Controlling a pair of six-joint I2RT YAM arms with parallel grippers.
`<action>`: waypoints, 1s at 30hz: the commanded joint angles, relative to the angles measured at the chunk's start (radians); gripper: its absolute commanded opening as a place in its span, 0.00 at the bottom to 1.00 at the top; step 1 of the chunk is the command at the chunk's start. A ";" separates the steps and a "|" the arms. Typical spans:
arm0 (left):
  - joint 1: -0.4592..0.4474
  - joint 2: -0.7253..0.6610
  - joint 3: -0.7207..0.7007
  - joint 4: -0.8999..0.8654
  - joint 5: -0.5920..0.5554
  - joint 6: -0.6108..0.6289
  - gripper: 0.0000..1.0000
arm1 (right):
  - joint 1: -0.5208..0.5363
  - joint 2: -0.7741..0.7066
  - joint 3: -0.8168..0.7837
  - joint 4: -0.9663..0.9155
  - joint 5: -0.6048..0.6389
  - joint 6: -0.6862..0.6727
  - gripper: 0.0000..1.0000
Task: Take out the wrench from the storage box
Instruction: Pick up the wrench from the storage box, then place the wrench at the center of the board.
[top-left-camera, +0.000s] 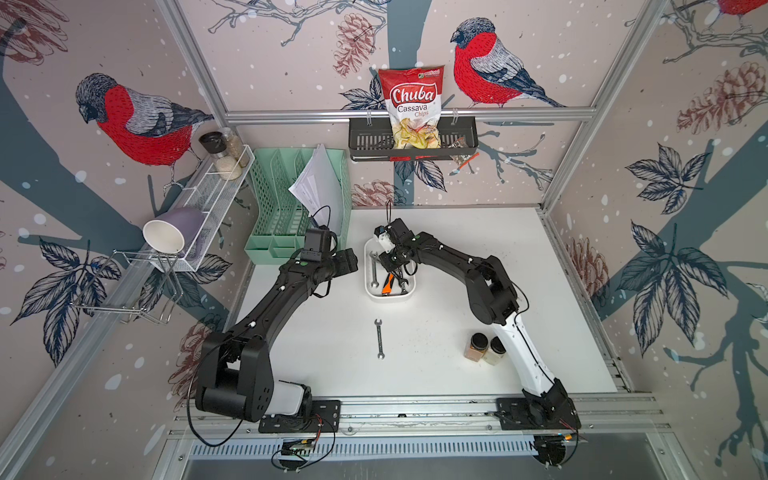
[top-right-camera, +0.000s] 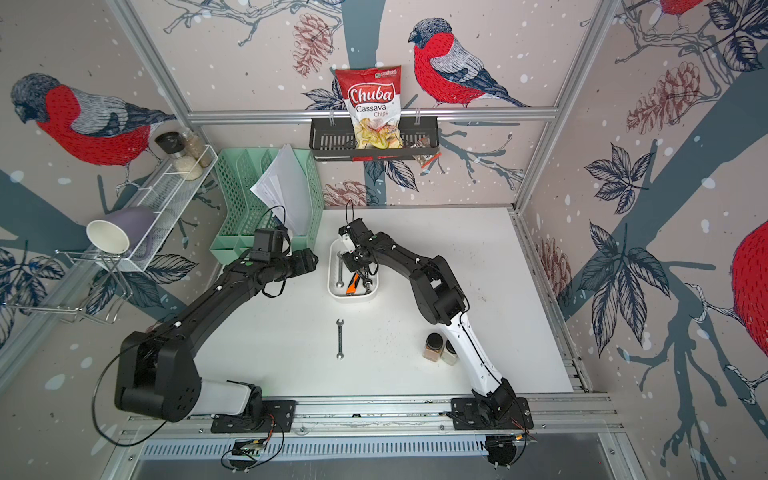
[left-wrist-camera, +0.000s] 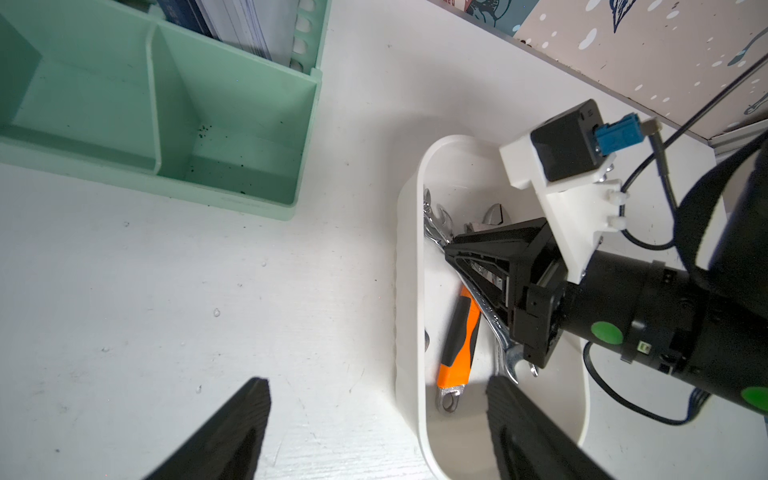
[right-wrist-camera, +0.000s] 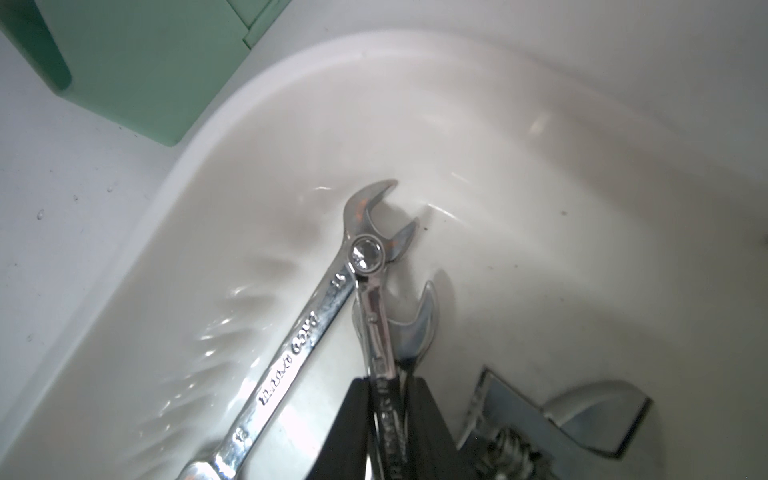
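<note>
My right fingers (right-wrist-camera: 355, 428) pinch a slim wrench (right-wrist-camera: 376, 324) inside the storage box (right-wrist-camera: 291, 145)
Its lower end is hidden behind them (arm (top-left-camera: 457, 259) bent down over it); left fingers (left-wrist-camera: 232, 424) spread, empty, nearby.

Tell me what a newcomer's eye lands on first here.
The red chips bag standing in the black basket on the back wall grabs attention first. Next comes the right gripper, reaching into the white storage box and pinching a slim wrench. A lone wrench lies on the table in front of it.
</note>
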 joint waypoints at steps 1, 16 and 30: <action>0.002 0.001 0.002 0.019 0.003 0.007 0.86 | -0.001 -0.006 0.002 -0.010 0.007 0.000 0.18; 0.002 -0.003 0.001 0.019 0.000 0.007 0.86 | -0.001 -0.017 0.003 -0.008 0.021 0.015 0.01; 0.002 -0.038 -0.002 0.017 -0.014 0.005 0.85 | 0.013 -0.058 0.056 0.010 0.056 0.097 0.00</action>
